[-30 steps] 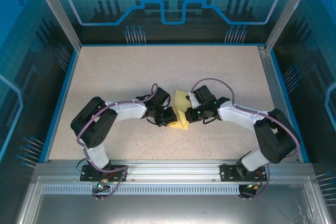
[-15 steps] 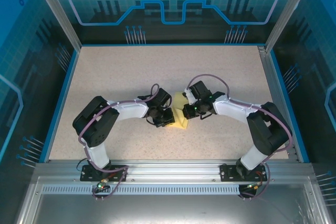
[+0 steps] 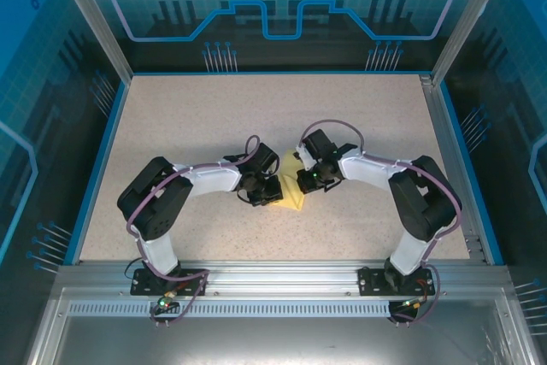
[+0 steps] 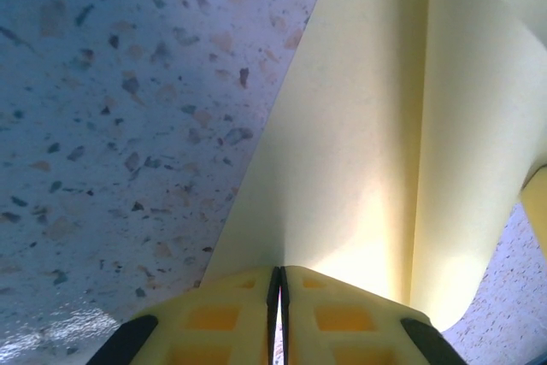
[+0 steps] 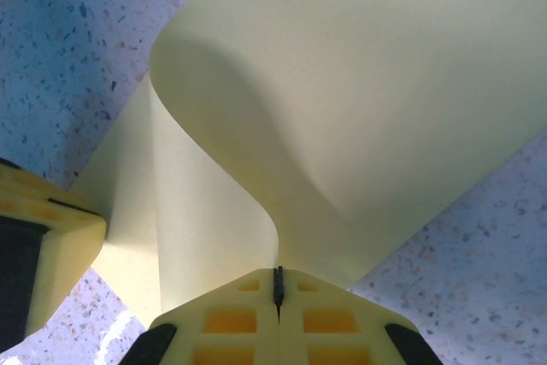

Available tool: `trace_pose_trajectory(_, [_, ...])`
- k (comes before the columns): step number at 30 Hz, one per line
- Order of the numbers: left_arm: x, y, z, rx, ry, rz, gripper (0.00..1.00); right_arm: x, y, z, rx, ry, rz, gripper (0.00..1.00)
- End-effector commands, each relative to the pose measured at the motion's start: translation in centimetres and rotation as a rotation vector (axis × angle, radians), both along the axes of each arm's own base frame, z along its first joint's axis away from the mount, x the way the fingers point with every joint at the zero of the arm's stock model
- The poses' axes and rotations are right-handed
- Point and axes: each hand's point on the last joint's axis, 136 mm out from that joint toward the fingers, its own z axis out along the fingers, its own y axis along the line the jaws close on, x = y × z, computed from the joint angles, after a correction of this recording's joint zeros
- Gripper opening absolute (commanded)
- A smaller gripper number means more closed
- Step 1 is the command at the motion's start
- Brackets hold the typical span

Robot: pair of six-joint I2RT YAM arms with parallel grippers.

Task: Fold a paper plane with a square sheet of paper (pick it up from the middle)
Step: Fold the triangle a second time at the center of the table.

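The square sheet of paper (image 3: 291, 191), plain yellow, is held by my right gripper at mid-table. My left gripper (image 3: 273, 191) is slightly open at its left edge; in the left wrist view the jaws (image 4: 279, 273) are at the paper (image 4: 359, 151), which runs away over the speckled table. My right gripper (image 3: 305, 179) is shut on the opposite edge; in the right wrist view its jaws (image 5: 278, 274) clamp the paper (image 5: 367, 74), which bows up in a soft S-curve. The left gripper's yellow finger (image 5: 47, 232) shows at the lower left there.
The speckled beige table (image 3: 188, 117) has a blue rim (image 3: 101, 151) on the left, back and right. Aluminium posts stand at the back corners. Both arm bases sit on the metal rail (image 3: 282, 279) at the near edge.
My right gripper has moved a little left. The left gripper has barely moved.
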Motion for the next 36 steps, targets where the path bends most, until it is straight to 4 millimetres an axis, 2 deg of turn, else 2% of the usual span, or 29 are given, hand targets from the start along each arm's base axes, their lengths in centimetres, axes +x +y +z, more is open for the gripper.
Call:
trace_pose_trajectory(1, [-0.4, 1.6, -0.3, 0.081, 0.008, -0.006, 0.13, 0.8, -0.7, -0.1, -0.042, -0.004, 0.004, 0.0])
trace_pose_trajectory(36, [-0.5, 0.9, -0.4, 0.062, 0.021, -0.033, 0.14, 1.0, -1.1, -1.8, -0.099, 0.023, -0.009, 0.0])
